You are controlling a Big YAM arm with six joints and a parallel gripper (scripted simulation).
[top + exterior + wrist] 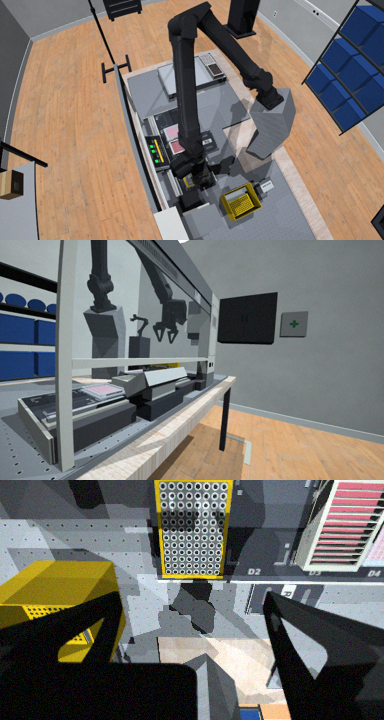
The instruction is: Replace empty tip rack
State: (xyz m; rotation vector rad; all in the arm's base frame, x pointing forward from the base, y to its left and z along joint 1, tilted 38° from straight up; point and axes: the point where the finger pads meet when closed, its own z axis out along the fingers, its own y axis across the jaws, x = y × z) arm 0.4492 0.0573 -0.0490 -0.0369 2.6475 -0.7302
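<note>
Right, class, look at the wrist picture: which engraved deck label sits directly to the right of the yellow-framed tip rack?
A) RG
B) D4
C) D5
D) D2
D: in the wrist view the engraving D2 stands just right of the yellow-framed tip rack, before the striped reservoir; D4 lies farther right, and the open tool holds nothing.
</note>
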